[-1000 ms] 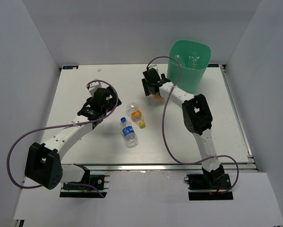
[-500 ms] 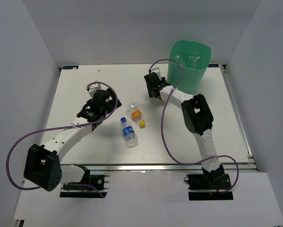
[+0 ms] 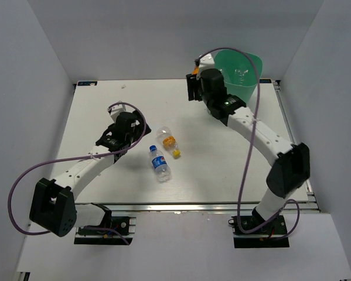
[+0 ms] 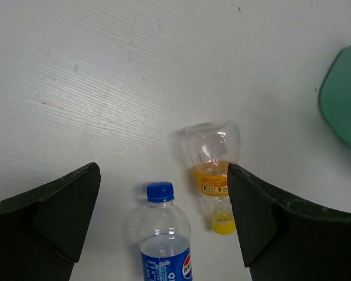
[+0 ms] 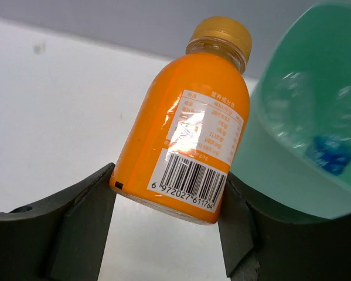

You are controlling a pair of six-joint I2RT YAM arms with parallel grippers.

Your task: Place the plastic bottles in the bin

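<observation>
The right gripper (image 5: 166, 202) is clamped on the orange bottle (image 5: 187, 117), a finger pressed to each side of its lower body; the bottle stands tilted, cap up and leaning toward the bin (image 5: 263, 170), label and barcode facing the wrist camera; from above, this gripper (image 3: 194, 83) sits raised just beside the bin's (image 3: 245, 93) left rim, the bottle not yet over the opening.

Inside the bin lies at least one clear bottle (image 5: 324, 149) with a blue label; how many more are there I cannot tell.

The left gripper (image 4: 163, 202) has its jaws spread wide and grips nothing; in the top view it (image 3: 127, 126) hangs over the table (image 3: 93, 111) left of centre.

Two bottles lie on the table between the arms, near each other but apart: a clear one with blue cap and blue label (image 4: 163, 249), and a clear one with an orange label and yellow cap (image 4: 215, 170), its cap pointing toward the near edge.
</observation>
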